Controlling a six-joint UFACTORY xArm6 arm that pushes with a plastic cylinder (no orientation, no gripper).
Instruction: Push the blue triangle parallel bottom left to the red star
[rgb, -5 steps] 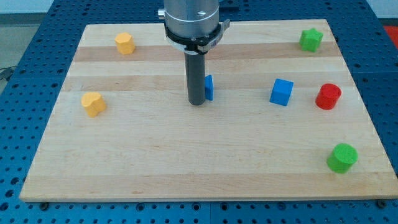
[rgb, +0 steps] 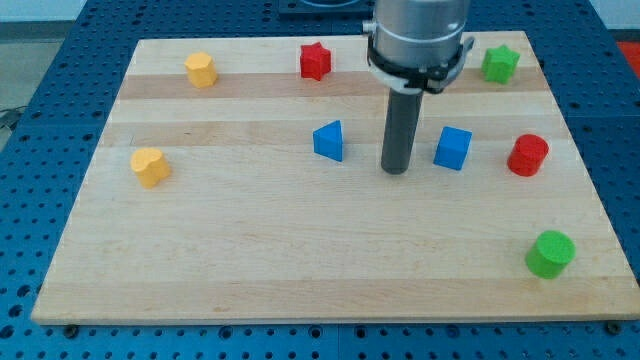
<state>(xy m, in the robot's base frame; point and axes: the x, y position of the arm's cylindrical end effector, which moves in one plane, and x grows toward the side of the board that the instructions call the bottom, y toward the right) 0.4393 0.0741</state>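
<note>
The blue triangle (rgb: 329, 141) lies near the middle of the wooden board (rgb: 300, 250). The red star (rgb: 315, 61) lies near the view's top, straight above the triangle. My tip (rgb: 396, 170) stands to the right of the blue triangle with a clear gap, between it and the blue cube (rgb: 453, 148). The tip touches neither block.
A yellow hexagon block (rgb: 201, 69) lies at the top left and a yellow heart block (rgb: 150, 167) at the left. A green star (rgb: 500, 64) is at the top right, a red cylinder (rgb: 528, 155) at the right, a green cylinder (rgb: 551, 253) at the bottom right.
My tip has moved right, from the blue triangle's left side to its right side. The arm no longer hides the red star. The triangle looks unmoved.
</note>
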